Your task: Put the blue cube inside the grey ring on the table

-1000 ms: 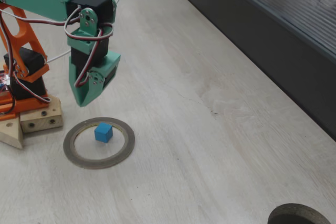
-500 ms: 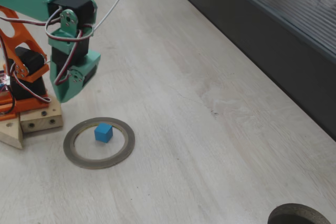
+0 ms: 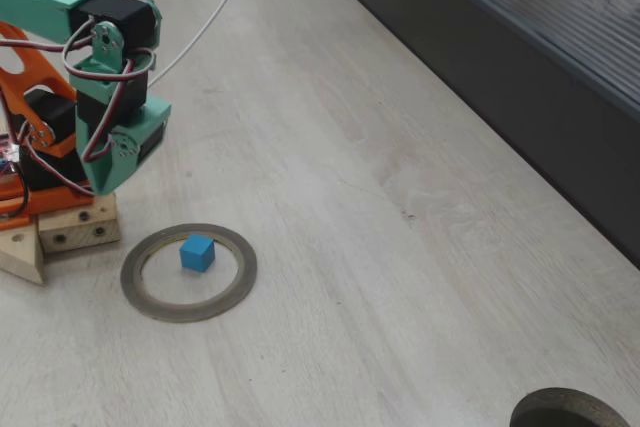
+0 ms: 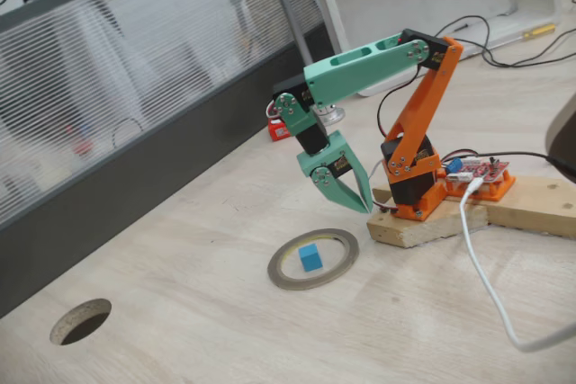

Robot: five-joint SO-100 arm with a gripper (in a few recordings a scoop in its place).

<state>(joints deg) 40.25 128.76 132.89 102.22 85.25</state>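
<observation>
the blue cube (image 3: pixel 197 252) is sitting on the table (image 3: pixel 400 277) inside the grey ring (image 3: pixel 188 272). the gripper (image 4: pixel 353 193) is hanging above and beside the ring, its fingers nearly together, gripping nothing

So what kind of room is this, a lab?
Probably a hobby workshop or lab: a small arm bolted to a wood block, a bare circuit board with loose cables, and a screwdriver.

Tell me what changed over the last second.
In a fixed view, the hand drew back leftward toward the arm's base, away from above the grey ring. It took hold of nothing. The blue cube stayed inside the ring, which did not move on the table.
</observation>
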